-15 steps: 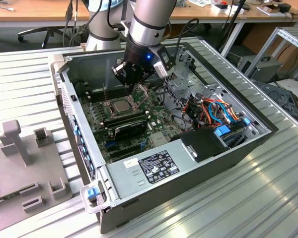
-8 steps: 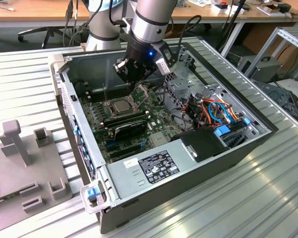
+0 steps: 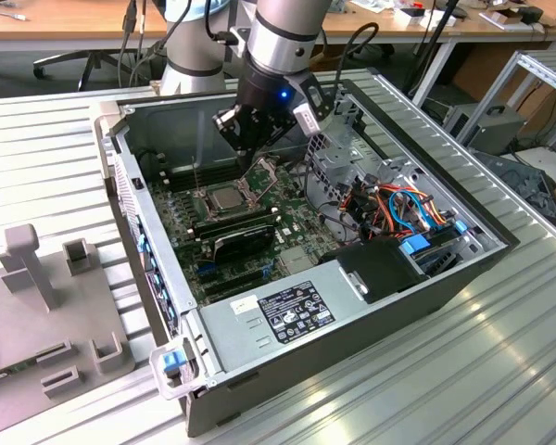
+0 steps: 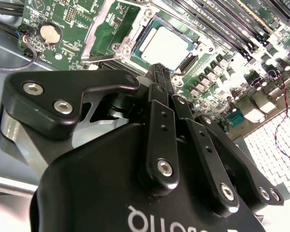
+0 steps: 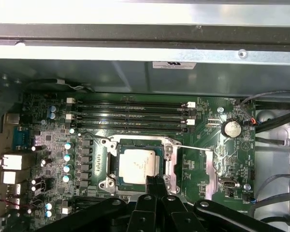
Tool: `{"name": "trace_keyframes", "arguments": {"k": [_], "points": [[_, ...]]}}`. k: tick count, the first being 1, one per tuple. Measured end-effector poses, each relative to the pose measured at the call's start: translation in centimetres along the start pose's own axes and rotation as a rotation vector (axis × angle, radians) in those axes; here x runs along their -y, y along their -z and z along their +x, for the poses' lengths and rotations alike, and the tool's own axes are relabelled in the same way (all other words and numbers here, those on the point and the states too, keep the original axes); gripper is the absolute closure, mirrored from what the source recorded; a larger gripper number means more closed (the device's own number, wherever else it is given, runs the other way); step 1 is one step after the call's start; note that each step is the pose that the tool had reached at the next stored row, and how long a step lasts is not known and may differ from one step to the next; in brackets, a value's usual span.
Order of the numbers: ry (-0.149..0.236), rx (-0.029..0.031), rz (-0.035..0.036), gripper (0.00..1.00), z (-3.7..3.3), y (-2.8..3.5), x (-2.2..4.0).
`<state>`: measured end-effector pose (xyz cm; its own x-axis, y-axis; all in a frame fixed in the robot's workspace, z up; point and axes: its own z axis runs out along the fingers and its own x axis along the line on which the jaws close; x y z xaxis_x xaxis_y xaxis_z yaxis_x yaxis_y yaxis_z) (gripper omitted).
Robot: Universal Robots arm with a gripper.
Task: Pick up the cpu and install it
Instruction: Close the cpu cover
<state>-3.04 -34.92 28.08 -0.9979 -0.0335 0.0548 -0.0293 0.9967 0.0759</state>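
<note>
The cpu [image 5: 137,166], a small silver-grey square, lies flat inside the socket frame [image 5: 104,162] on the green motherboard [image 5: 208,125]. It also shows in the exterior view as the cpu [image 3: 224,197] and in the second wrist view as the cpu [image 4: 166,46]. My gripper [image 3: 250,167] hangs just above the socket's edge, apart from the chip. The black fingers [image 5: 160,186] press together with nothing between them, and the gripper [image 4: 159,68] tips end close beside the socket.
The board sits in an open computer case [image 3: 130,148] on a ribbed metal table. Memory slots [image 5: 130,116], a power supply [image 3: 287,311], cable bundles [image 3: 398,209] and a drive cage [image 3: 338,153] surround the socket. A thin socket lever [image 5: 195,148] sticks out sideways. A grey fixture [image 3: 37,269] stands on the exterior view's left.
</note>
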Motion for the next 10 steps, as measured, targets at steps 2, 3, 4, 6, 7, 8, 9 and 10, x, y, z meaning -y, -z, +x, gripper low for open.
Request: {"name": "trace_keyframes", "arguments": {"k": [2, 3, 4, 6, 7, 8, 9, 10], "points": [[0.0, 0.0, 0.0, 0.89, -0.06, 0.18, -0.01], [0.0, 0.0, -0.0001, 0.89, -0.08, 0.26, -0.02], [0.0, 0.0, 0.0, 0.89, -0.11, 0.36, -0.02], [0.0, 0.0, -0.0001, 0.89, -0.14, 0.53, -0.03], [0.0, 0.0, -0.0001, 0.89, -0.16, 0.61, -0.04], [0.0, -0.0001, 0.0, 0.89, -0.18, 0.69, -0.04], [0.0, 0.0, 0.0, 0.89, -0.24, 0.79, -0.05], [0.0, 0.0, 0.0, 0.89, -0.28, 0.86, -0.05]]}}
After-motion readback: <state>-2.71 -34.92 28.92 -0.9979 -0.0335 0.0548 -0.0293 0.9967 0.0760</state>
